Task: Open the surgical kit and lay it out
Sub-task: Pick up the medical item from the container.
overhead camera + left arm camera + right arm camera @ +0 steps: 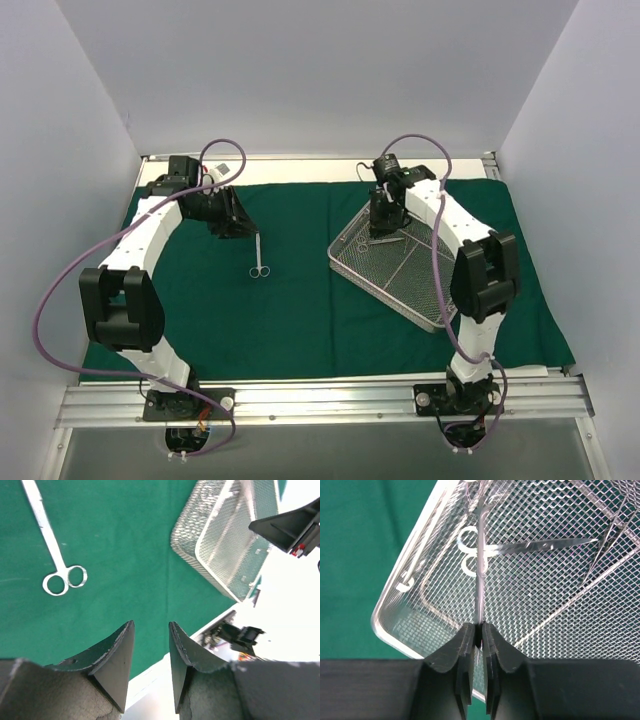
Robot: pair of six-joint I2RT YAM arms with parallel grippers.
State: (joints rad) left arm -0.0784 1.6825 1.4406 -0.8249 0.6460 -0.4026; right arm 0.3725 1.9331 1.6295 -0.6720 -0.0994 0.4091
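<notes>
One slim steel instrument (480, 575) is pinched in the right tool (479, 630), jaws almost closed on it. Its long axis runs straight up the frame over the mesh tray (400, 285), right of centre on the green drape (300, 310). The left tool (151, 627) hangs part-open and empty, with the scissors (47, 530) at upper left.

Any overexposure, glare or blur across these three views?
Top external: even light, sharp. Left wrist: blown out white beyond the dark green cloth drape. Right wrist: silver wire-mesh tray crisp; right pincer dark, shut on a slim steel instrument.
</notes>
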